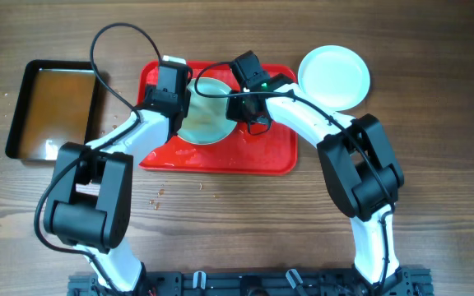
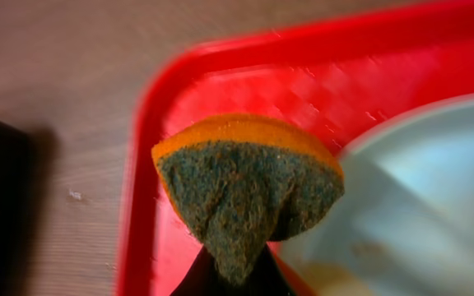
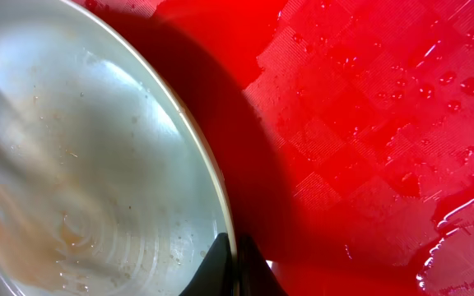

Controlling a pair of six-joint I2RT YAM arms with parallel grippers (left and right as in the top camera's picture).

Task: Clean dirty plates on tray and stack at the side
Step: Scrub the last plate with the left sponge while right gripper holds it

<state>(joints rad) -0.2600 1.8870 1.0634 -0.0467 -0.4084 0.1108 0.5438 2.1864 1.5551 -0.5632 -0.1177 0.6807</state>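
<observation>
Left gripper [image 2: 230,278]: jaws pressed together on the narrow end of a sponge [image 2: 249,181]. The green scouring face is toward the camera and an orange layer runs along the upper edge. The sponge hangs over the far-left corner area of the red tray [image 2: 142,181], just beside the plate [image 2: 422,189]. Contact between sponge and plate cannot be determined.

Right gripper [image 3: 237,265]: fingers pinched on the rim of that same plate, at its right edge. The plate's inner surface carries a faint orange-brown smear and wet streaks. A broad shadow lies on the tray under the rim. The tray surface is textured and wet, with scattered droplets and a puddle [image 3: 459,234] toward the right.

From overhead, the plate sits left of centre on the tray, between the two grippers. A second plate [image 1: 334,76], white, lies on the wooden table [image 1: 434,107] just beside the tray's far right corner. Whether more lie beneath it cannot be determined. A black tray [image 1: 19,115] holding brownish liquid stands apart to the left.
</observation>
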